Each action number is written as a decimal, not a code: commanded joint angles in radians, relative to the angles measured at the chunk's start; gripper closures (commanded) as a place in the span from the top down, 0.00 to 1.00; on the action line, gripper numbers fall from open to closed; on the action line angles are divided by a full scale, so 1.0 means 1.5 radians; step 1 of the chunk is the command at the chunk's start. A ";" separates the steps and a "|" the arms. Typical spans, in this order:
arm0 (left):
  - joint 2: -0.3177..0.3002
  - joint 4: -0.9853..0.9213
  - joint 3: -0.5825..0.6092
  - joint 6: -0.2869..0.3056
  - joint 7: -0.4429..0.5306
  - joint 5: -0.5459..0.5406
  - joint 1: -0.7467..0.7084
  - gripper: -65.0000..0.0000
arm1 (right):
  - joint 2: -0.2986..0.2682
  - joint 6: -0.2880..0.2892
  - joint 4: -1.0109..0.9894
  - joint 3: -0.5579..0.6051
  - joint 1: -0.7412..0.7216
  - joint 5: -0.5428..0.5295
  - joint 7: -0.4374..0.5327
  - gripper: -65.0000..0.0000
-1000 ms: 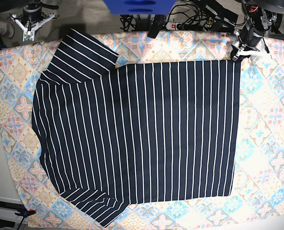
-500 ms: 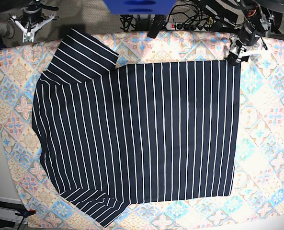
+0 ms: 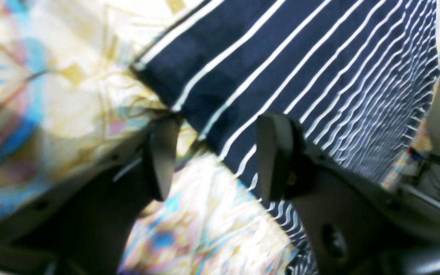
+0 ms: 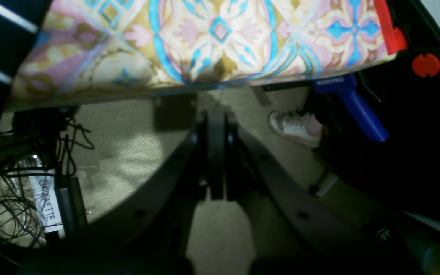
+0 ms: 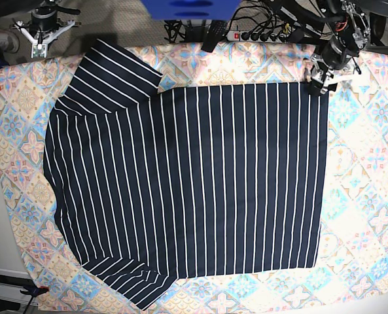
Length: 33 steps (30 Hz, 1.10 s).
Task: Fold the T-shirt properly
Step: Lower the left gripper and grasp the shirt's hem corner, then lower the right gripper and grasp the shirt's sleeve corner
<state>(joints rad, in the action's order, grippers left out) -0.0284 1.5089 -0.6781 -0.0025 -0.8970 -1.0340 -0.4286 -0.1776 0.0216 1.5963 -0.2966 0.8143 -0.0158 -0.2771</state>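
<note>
T-shirt [image 5: 187, 176] flat on patterned cloth [image 5: 370, 196], left gripper [image 3: 212, 156] parted above corner

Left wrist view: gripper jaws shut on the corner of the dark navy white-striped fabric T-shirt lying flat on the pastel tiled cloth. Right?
Not shut. In the left wrist view the left gripper stands open over the dark navy white-striped fabric T-shirt's corner, gripping nothing. The rest holds.
</note>
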 commanded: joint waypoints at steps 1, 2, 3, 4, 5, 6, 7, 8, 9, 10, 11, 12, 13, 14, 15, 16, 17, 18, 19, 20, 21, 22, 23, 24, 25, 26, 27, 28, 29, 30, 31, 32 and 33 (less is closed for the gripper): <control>-0.004 -0.011 -0.002 0.000 -0.003 -0.001 0.003 0.50 | -0.006 -0.006 0.006 -0.006 0.009 0.000 0.010 0.00; -0.004 -0.022 -0.002 0.000 -0.003 -0.001 0.007 0.50 | -0.006 -0.006 0.006 -0.006 0.009 0.000 0.010 0.00; -0.004 -0.032 -0.002 0.000 -0.003 -0.001 0.010 0.50 | -0.006 -0.006 0.007 -0.006 0.009 0.000 0.010 0.00; -0.004 -0.038 -0.002 0.000 -0.002 -0.001 0.010 0.50 | -0.006 -0.006 0.007 -0.006 0.009 0.000 0.010 0.00; -0.004 -0.039 -0.002 0.000 -0.002 0.000 0.011 0.50 | -0.006 -0.006 0.007 -0.006 0.009 0.000 0.010 0.00; -0.004 -0.039 -0.002 0.000 -0.002 0.000 0.011 0.50 | -0.006 -0.006 0.008 -0.006 0.009 0.000 0.010 0.00; -0.004 -0.039 -0.002 0.000 -0.002 0.000 0.015 0.50 | -0.006 -0.006 0.008 -0.006 0.009 0.000 0.010 0.00; -0.004 -0.040 -0.002 0.000 -0.002 0.000 0.018 0.50 | -0.006 -0.006 0.008 -0.006 0.009 0.000 0.010 0.00; -0.004 -0.040 -0.002 0.000 -0.002 0.000 0.020 0.50 | -0.006 -0.006 0.008 -0.006 0.009 0.000 0.010 0.00; -0.004 -0.040 -0.002 0.000 -0.002 -0.001 0.020 0.50 | -0.006 -0.006 0.008 -0.006 0.009 0.000 0.010 0.00; -0.004 -0.040 -0.002 0.000 -0.003 -0.004 0.020 0.49 | -0.006 -0.006 0.009 -0.006 0.009 0.000 0.010 0.00; -0.004 -0.040 -0.002 0.000 -0.005 -0.004 0.020 0.46 | -0.006 -0.006 0.009 -0.006 0.009 0.000 0.010 0.00; -0.004 -0.040 -0.002 0.000 -0.006 -0.004 0.021 0.40 | -0.006 -0.006 0.010 -0.006 0.009 0.000 0.010 0.00; -0.004 -0.040 -0.002 0.000 -0.006 -0.004 0.022 0.31 | -0.006 -0.006 0.010 -0.006 0.010 0.000 0.010 0.00; -0.004 -0.040 -0.001 0.000 -0.007 -0.004 0.022 0.22 | -0.006 -0.006 0.011 -0.006 0.010 0.000 0.010 0.00; -0.004 -0.040 -0.001 0.000 -0.007 -0.004 0.022 0.14 | -0.006 -0.006 0.011 -0.006 0.010 0.000 0.010 0.00; -0.004 -0.040 -0.001 0.000 -0.007 -0.004 0.022 0.06 | -0.006 -0.006 0.011 -0.005 0.011 0.000 0.010 0.00; -0.004 -0.040 -0.001 0.000 -0.007 -0.004 0.021 0.00 | -0.006 -0.006 0.011 -0.004 0.012 0.000 0.010 0.00; -0.004 -0.040 -0.001 0.000 -0.007 -0.004 0.020 0.00 | -0.006 -0.006 0.012 -0.002 0.013 0.000 0.010 0.01; -0.004 -0.040 0.000 0.000 -0.007 -0.004 0.019 0.00 | -0.006 -0.006 0.012 -0.001 0.013 0.000 0.010 0.01; -0.004 -0.040 0.000 0.000 -0.007 -0.004 0.019 0.00 | -0.006 -0.006 0.017 0.000 0.014 0.000 0.010 0.01; -0.004 -0.040 0.000 0.000 -0.007 -0.004 0.018 0.00 | -0.006 -0.006 0.024 0.000 0.014 0.000 0.010 0.03; -0.004 -0.040 0.000 0.000 -0.008 -0.004 0.018 0.00 | -0.005 -0.006 0.035 0.003 0.015 0.000 0.010 0.07; -0.004 -0.040 0.000 0.000 -0.008 -0.004 0.018 0.00 | -0.005 -0.006 0.047 0.012 0.017 0.000 0.010 0.11; -0.004 -0.040 0.000 0.000 -0.008 -0.004 0.018 0.00 | -0.005 -0.006 0.056 0.022 0.025 0.000 0.010 0.16; -0.005 -0.040 -0.001 0.000 -0.008 -0.004 0.017 0.00 | -0.005 -0.006 0.066 0.030 0.030 0.000 0.010 0.20; -0.006 -0.040 -0.001 0.000 -0.008 -0.004 0.015 0.00 | -0.006 -0.006 0.078 0.041 0.034 0.000 0.010 0.25; -0.007 -0.040 0.000 0.000 -0.009 -0.004 0.012 0.00 | -0.006 -0.006 0.087 0.048 0.034 0.000 0.010 0.29; -0.007 -0.040 0.000 0.000 -0.009 -0.004 0.012 0.00 | -0.006 -0.006 0.093 0.054 0.034 0.000 0.007 0.33; -0.007 -0.040 0.000 0.000 -0.009 -0.004 0.011 0.00 | -0.006 -0.006 0.095 0.061 0.033 0.000 -0.003 0.36; -0.007 -0.040 0.000 0.000 -0.009 -0.004 0.010 0.00 | -0.006 -0.006 0.095 0.069 0.032 -0.002 -0.014 0.36; -0.007 -0.040 0.000 0.000 -0.009 -0.004 0.010 0.00 | -0.006 -0.006 0.095 0.077 0.030 -0.003 -0.022 0.36; -0.007 -0.040 0.000 0.000 -0.009 -0.004 0.009 0.00 | -0.006 -0.006 0.094 0.086 0.030 -0.003 -0.027 0.36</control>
<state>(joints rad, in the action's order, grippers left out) -0.0315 1.4406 -0.6773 0.0006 -0.8982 -1.0477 -0.4046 -0.1806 0.0204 1.7233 -0.1665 0.8478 -0.0170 -0.3355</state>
